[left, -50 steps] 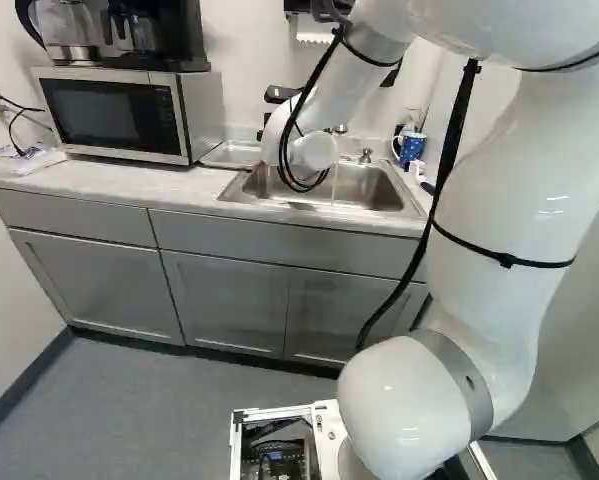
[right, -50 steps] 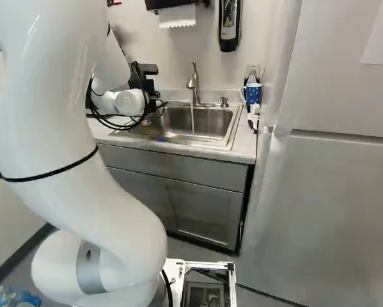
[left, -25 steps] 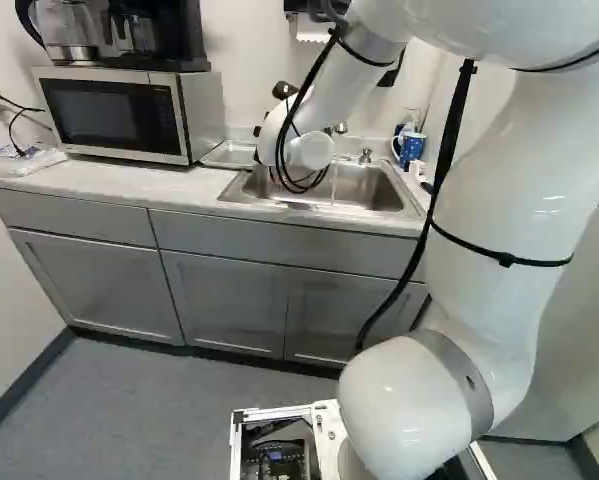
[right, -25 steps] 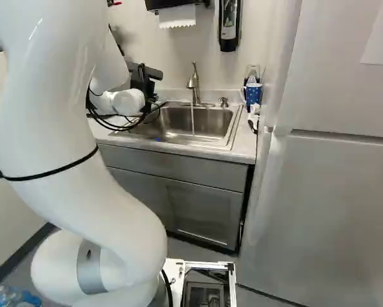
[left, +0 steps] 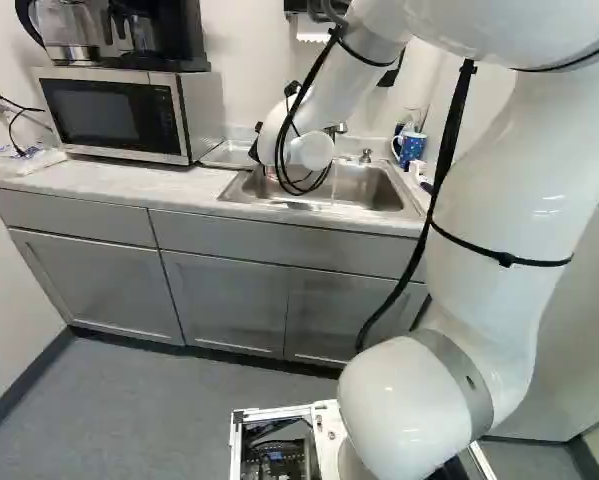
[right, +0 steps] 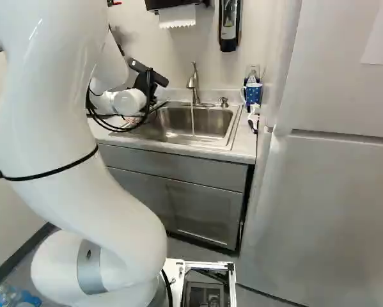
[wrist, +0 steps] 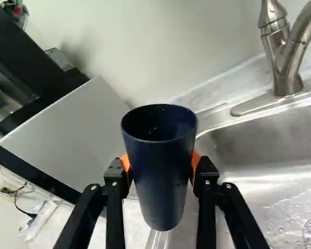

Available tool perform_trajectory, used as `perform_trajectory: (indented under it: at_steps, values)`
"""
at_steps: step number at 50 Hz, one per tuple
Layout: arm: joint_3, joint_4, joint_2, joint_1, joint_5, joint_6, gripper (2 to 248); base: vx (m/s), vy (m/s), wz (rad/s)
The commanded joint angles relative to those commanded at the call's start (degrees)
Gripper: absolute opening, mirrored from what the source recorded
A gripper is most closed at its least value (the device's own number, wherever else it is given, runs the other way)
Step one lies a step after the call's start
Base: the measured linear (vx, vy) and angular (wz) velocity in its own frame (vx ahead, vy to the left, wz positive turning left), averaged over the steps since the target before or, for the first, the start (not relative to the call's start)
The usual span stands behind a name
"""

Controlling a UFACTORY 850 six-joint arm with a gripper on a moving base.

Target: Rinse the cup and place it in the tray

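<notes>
At the left of the sink in the right base view, my gripper (right: 143, 83) shows as a black body tilted behind the white wrist; its fingertips are hidden there. In the wrist view the gripper (wrist: 161, 168) is shut on a dark blue cup (wrist: 163, 181), an orange pad pressed to each side. The cup's open rim shows, with a dark inside. Beyond the cup stand the sink (wrist: 269, 176) and its metal faucet (wrist: 286, 57). Water (right: 192, 121) runs from the spout into the basin. A shallow metal tray-like surface (left: 229, 154) lies between microwave and sink.
A microwave (left: 114, 112) with a coffee maker (left: 149, 35) on top stands left of the sink. On the sink's right are a blue patterned mug (right: 253, 94) and a soap pump (right: 224, 102). A paper towel dispenser (right: 177, 15) and soap dispenser (right: 229, 24) hang above.
My wrist has turned, tilting the gripper further, and the held cup turns with it. The forearm has shifted slightly to the left in the left base view. The base has not moved.
</notes>
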Motion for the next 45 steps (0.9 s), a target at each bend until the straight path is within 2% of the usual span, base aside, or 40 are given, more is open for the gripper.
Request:
perform_trajectory:
  at_steps: [45]
  values:
    - [0.00, 0.00, 0.00, 0.00, 0.00, 27.11, 124, 0.000, 0.000, 0.000]
